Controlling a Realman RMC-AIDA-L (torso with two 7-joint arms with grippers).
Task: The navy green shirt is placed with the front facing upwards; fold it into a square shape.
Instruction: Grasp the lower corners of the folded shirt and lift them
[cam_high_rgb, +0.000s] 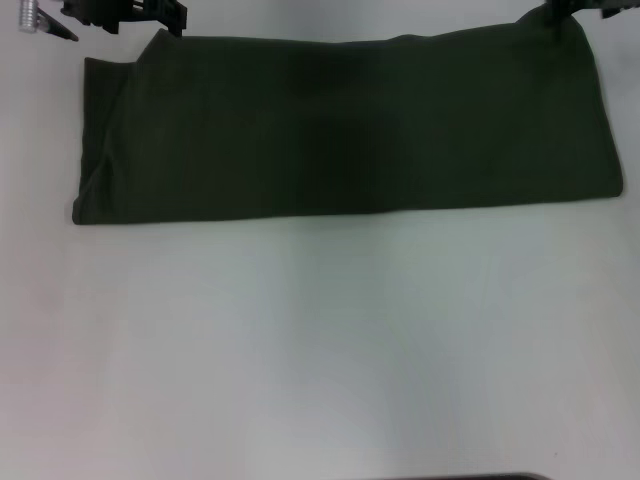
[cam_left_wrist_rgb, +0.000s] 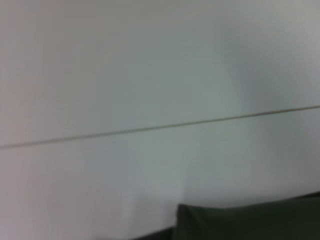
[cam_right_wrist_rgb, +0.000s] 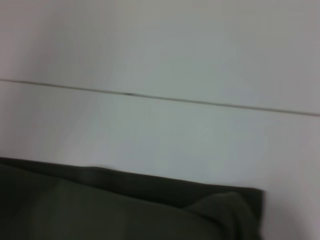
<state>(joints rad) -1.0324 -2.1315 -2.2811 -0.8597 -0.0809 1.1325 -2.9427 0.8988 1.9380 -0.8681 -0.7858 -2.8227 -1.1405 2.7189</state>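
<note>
The navy green shirt (cam_high_rgb: 350, 125) is laid flat as a long folded band across the far part of the white desk (cam_high_rgb: 320, 350), its plain dark side up, with no lettering seen. The left gripper (cam_high_rgb: 125, 15) is held at the band's far left corner, and the right gripper (cam_high_rgb: 580, 10) at its far right corner. Whether either gripper is apart or together cannot be told.

Soft even light, both wrist views blurred
</note>
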